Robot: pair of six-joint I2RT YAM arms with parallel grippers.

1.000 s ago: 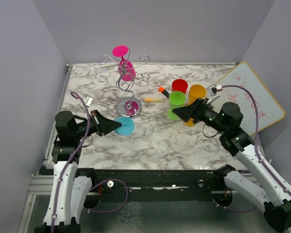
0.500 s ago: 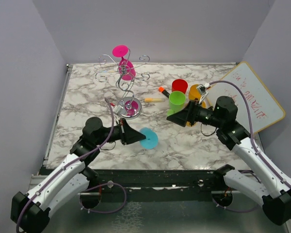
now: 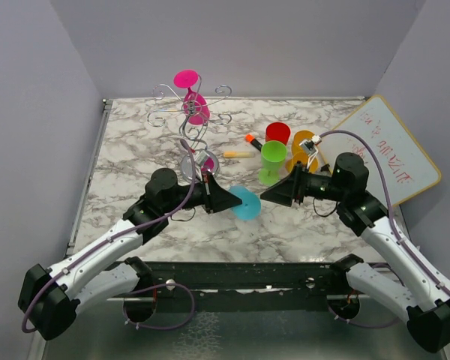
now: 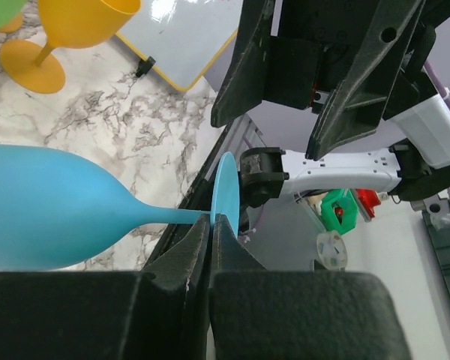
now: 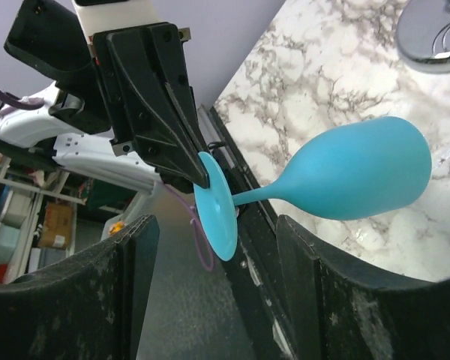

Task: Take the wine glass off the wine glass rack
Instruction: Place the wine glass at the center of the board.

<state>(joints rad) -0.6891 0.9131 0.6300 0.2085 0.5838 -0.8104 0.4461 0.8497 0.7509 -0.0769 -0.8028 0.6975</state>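
My left gripper [image 3: 226, 199] is shut on the foot rim of a blue wine glass [image 3: 247, 202], held sideways over the table's middle front. In the left wrist view the jaws [image 4: 211, 219] pinch the thin blue foot [image 4: 225, 184], and the bowl [image 4: 52, 210] points left. My right gripper [image 3: 271, 193] is open and faces the glass. In the right wrist view its fingers [image 5: 135, 255] straddle the foot [image 5: 217, 210] without touching; the bowl [image 5: 364, 178] lies beyond. The chrome wine glass rack [image 3: 189, 124] stands at the back left with a pink wine glass [image 3: 196, 107] hanging on it.
Green [image 3: 273, 159], red [image 3: 277, 133] and orange [image 3: 304, 142] plastic glasses stand right of centre. An orange marker [image 3: 251, 139] and a yellow stick [image 3: 238, 154] lie near them. A whiteboard [image 3: 390, 150] leans at the right edge. The rack's mirror base [image 3: 199, 163] sits behind my left wrist.
My left arm swung right from the table's left side to the middle, carrying the blue glass. My right gripper dropped a little and now brackets the glass's foot.
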